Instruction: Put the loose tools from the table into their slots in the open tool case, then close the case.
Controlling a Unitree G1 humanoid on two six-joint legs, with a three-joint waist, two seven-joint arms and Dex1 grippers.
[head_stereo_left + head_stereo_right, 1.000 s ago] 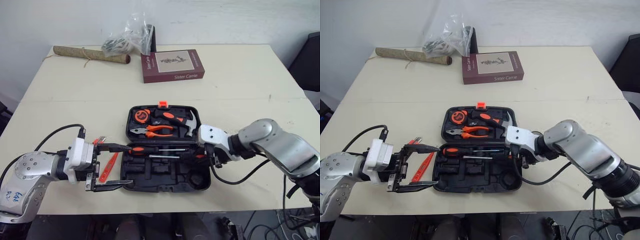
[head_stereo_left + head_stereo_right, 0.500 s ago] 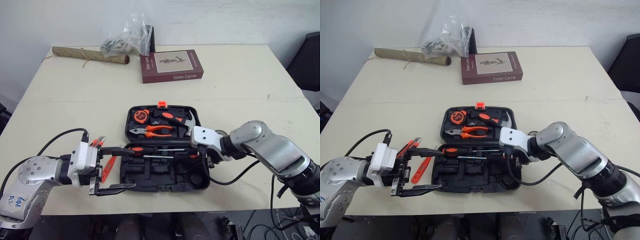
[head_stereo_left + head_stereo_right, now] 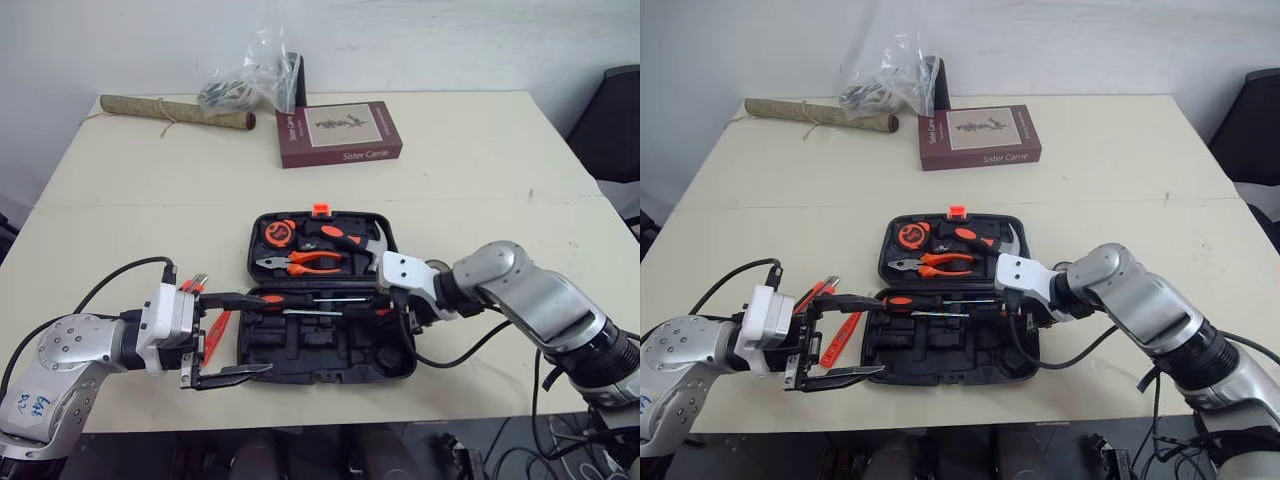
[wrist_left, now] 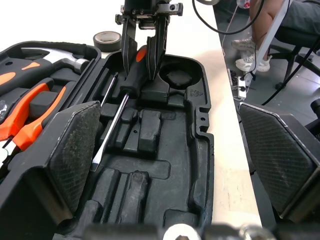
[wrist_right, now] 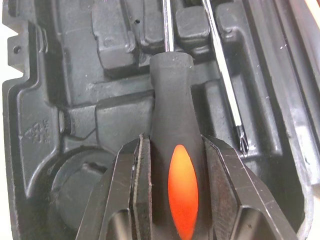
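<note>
Gripping the screwdriver by its handle, your right gripper holds it in the tool case at three o'clock, shaft pointing to nine o'clock, where your left gripper gapes wide.

Bare tabletop lies open at the tool case's 12 o'clock. The left gripper's spread fingers flank its 9 o'clock edge, and the right gripper, clamping a screwdriver, blocks its 3 o'clock end.

Maroon rectangular book: lying flat, well beyond the fingers of the left gripper. Brown rolled mat tied with string and crumpled clear plastic bag: farther out still, just beside each other. Grey tape roll: just beside the fingers of the right gripper. Seated person's legs: beyond that gripper.
</note>
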